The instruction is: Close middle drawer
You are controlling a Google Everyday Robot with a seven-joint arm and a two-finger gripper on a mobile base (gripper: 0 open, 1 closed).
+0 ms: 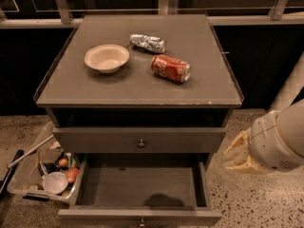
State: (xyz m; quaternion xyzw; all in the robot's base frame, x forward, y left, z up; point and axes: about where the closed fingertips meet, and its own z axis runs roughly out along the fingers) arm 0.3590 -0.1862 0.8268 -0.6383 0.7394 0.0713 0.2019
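Note:
The middle drawer (95, 216) stands pulled far out of the grey-brown cabinet, below the shut upper drawer (95, 140). Its inside is empty and dark, and its small round knob (141, 221) shows at the bottom edge of the view. My gripper (239, 155), cream-coloured on a white wrist, hangs to the right of the cabinet. It is level with the open drawer's back right corner, above the speckled floor, and touches nothing.
On the cabinet top lie a cream bowl (107, 57), a crushed silver can (148, 42) and a red soda can (171, 68) on its side. A clear plastic bin (42, 175) with several items stands on the floor at the left. A railing runs behind.

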